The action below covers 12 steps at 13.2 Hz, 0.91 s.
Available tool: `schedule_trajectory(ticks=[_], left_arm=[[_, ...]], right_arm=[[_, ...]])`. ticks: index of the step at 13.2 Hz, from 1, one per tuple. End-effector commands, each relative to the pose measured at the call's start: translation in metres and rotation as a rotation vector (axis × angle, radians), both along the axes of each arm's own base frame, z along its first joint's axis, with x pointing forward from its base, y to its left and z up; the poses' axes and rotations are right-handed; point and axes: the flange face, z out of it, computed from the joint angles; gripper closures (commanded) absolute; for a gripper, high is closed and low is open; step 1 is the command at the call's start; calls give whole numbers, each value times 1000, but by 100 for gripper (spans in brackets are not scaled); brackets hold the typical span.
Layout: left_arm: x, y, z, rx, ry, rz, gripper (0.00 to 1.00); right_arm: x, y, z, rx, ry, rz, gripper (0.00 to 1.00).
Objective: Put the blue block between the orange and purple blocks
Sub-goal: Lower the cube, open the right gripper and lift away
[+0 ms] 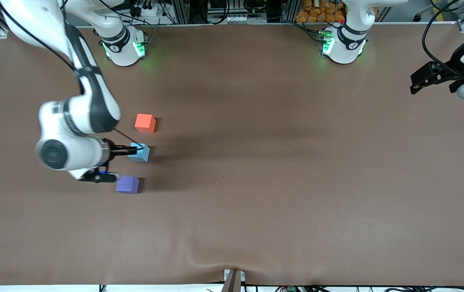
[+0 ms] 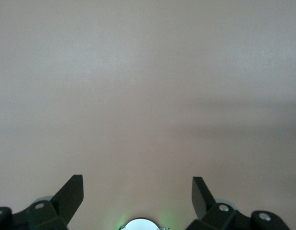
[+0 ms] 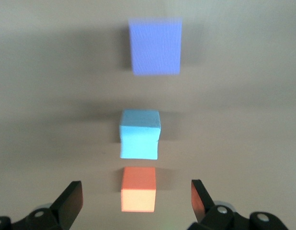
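A brown table is seen from above, with two white robot arms based along its upper edge.

The right arm bends down over its own end of the table. The right gripper hangs above a short row of three small cubes. Its two black fingers are spread wide apart and hold nothing. They touch none of the cubes.

In the right wrist view, the orange block sits lowest in the gap between the spread fingers, but it is the cube farthest from the gripper. The blue block comes next in the row, a step nearer to the fingers. The purple block is nearer the gripper than the orange block.

The blue block rests flat on the table between the orange and purple blocks. A strip of bare table shows on each side of it, so it touches neither neighbour. From the front camera, the orange block is farthest, the blue block is in the middle and the purple block is nearest. The purple block sits slightly more toward the right arm's end of the table than the other two.

The left arm waits at its own end of the table, well apart from the cubes. The left gripper hangs there over bare table. Its fingers are also spread open, with nothing between them.
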Motion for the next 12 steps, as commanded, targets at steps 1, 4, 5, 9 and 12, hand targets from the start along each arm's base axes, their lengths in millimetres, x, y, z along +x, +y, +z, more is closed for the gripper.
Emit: schedule_trajectory(ticks=[1,4,5,9,12], left_arm=[[-1,-1,4,-13,-16,-9,0],[-1,2,3,-13,-14,-3,0],[-1,3,4,-13,-16,-3,0],[-2,3,6,-14,-21,-3,0],[-5,5,10,-14,-25,0,0]], right_arm=[[29,-26,78,33,-114,-26,0],[31,-72,147,54,-165,17,0],[28,-98,165,70,-168,67,0],[-5,-143,238,61,-234,36,0],[-62,-134,292,53,-250,-11,0]])
